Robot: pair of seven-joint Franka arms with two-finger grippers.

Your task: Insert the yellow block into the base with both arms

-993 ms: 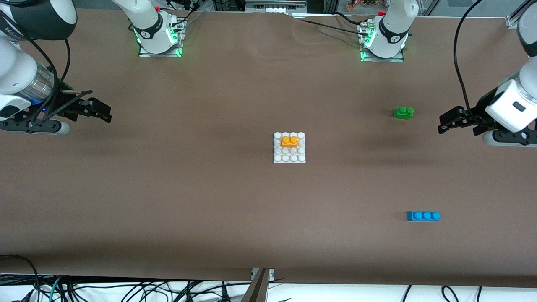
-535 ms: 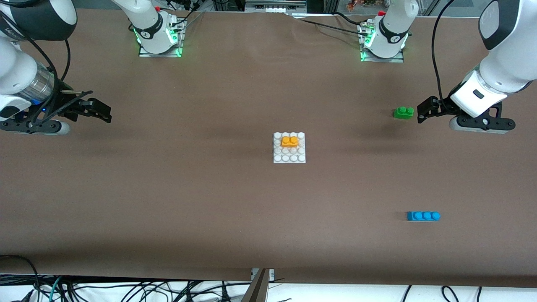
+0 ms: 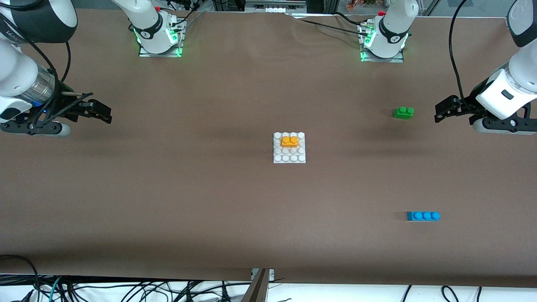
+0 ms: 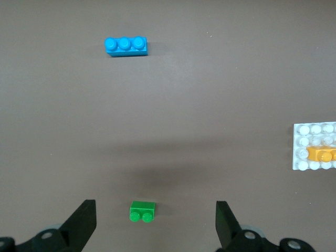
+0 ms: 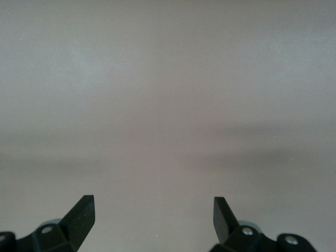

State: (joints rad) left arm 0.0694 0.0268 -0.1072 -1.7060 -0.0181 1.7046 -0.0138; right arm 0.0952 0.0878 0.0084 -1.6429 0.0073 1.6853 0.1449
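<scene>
The yellow block (image 3: 290, 141) sits studded on the base (image 3: 289, 158) mid-bench, light, rigid, best pinched by its long sides, while left claw (image 3: 444, 113) and right claw (image 3: 98, 113) hover wide open, empty, at the bench ends.

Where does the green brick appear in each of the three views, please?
Front view: the green brick lies on the table toward the left arm's end, farther from the camera than the blue brick.
Left wrist view: it shows between the open left gripper fingers.
Right wrist view: not in it.
Shared landmark: the blue brick.
</scene>
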